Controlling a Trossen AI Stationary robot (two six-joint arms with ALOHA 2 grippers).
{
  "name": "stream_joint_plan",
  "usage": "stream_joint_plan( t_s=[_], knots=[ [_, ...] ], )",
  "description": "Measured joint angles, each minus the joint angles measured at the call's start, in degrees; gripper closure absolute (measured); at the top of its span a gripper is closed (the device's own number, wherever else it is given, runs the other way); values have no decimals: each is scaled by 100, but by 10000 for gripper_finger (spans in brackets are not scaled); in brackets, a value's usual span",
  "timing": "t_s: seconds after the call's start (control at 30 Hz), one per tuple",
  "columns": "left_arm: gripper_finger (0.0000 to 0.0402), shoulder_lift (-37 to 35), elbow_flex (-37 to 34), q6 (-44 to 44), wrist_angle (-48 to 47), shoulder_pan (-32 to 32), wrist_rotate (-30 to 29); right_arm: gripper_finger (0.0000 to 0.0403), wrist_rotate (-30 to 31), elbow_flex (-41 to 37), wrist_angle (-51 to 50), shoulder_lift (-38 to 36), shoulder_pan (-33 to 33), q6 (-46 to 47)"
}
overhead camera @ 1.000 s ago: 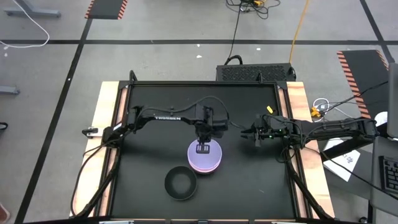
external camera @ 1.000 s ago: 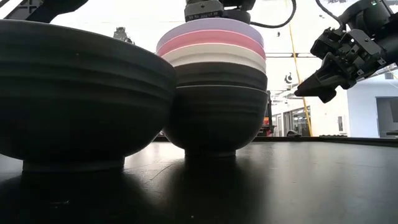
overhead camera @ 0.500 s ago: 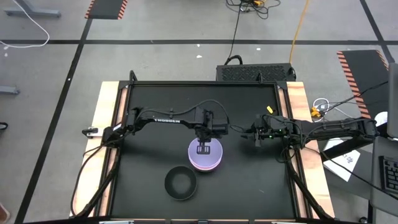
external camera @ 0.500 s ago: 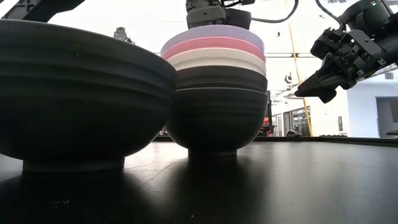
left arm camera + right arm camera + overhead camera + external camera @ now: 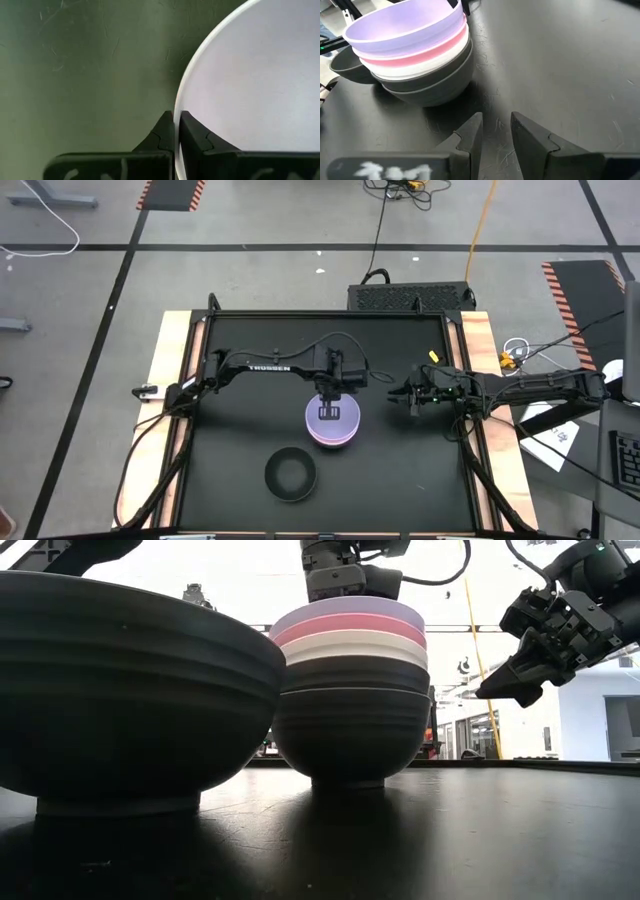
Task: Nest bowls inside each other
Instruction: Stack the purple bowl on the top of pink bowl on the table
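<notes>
lavender-topped nested bowls (image 5: 349, 690), lone black bowl (image 5: 290, 474)

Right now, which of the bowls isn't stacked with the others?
The lone black bowl, standing apart near the table's front edge. The other five sit nested in one stack, lavender on top, whose rim the left hand pinches.

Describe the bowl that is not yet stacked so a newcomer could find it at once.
On the black table, find the stack of bowls near the middle, topped by a lavender one. The lone black bowl sits beside it, nearer the front edge on the left arm's side. It alone stands empty and apart.
</notes>
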Motion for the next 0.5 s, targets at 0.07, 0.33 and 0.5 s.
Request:
stream_joint_plan(
  t_s=[0.07,0.33,0.5],
  knots=[
    [396,0,-2,3,0,-11,1,307,0,0,2,-2,2,0],
    [307,51,-25,87,131,-22,-325,307,0,0,2,-2,2,28],
    [227,98,-55,44,86,-72,-267,307,0,0,3,-1,2,26]
  ],
)
